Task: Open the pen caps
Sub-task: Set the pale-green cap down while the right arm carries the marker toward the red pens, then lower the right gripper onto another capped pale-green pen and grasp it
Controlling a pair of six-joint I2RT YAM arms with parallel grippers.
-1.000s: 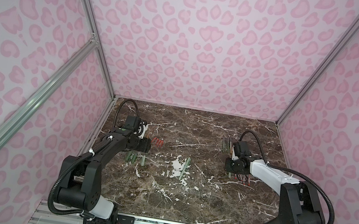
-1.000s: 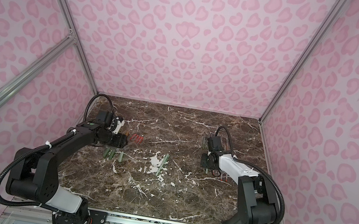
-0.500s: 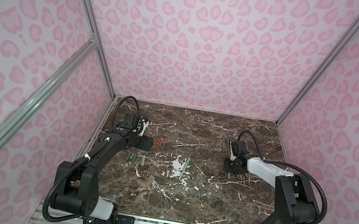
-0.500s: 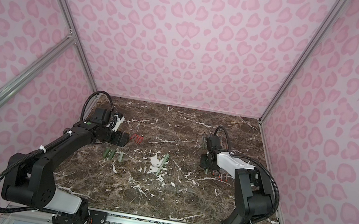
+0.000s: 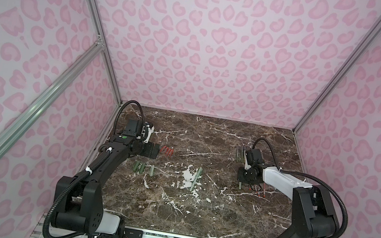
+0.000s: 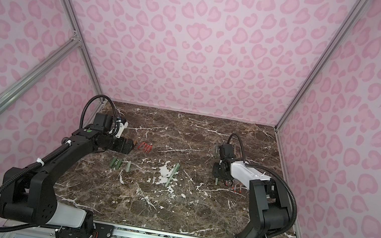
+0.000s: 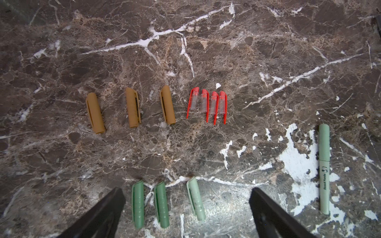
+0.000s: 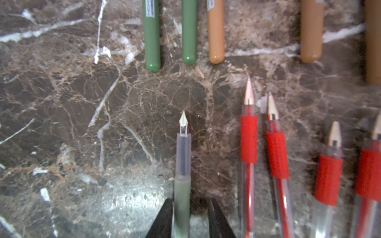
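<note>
Caps lay in rows on the worktop: brown caps, red caps, green caps. Left jaws stood wide apart near them, holding nothing. Right jaws sat slack around a green pen.

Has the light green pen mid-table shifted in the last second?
No. The light green pen lies at the same slant against the same white marble patch as before.

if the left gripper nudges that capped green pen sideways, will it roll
Probably rolls: the capped green pen is a round barrel flat on the smooth marble table. A cap clip like those on the loose green caps might stop it early. Looks like rigid plastic, so likely light and stiff.
</note>
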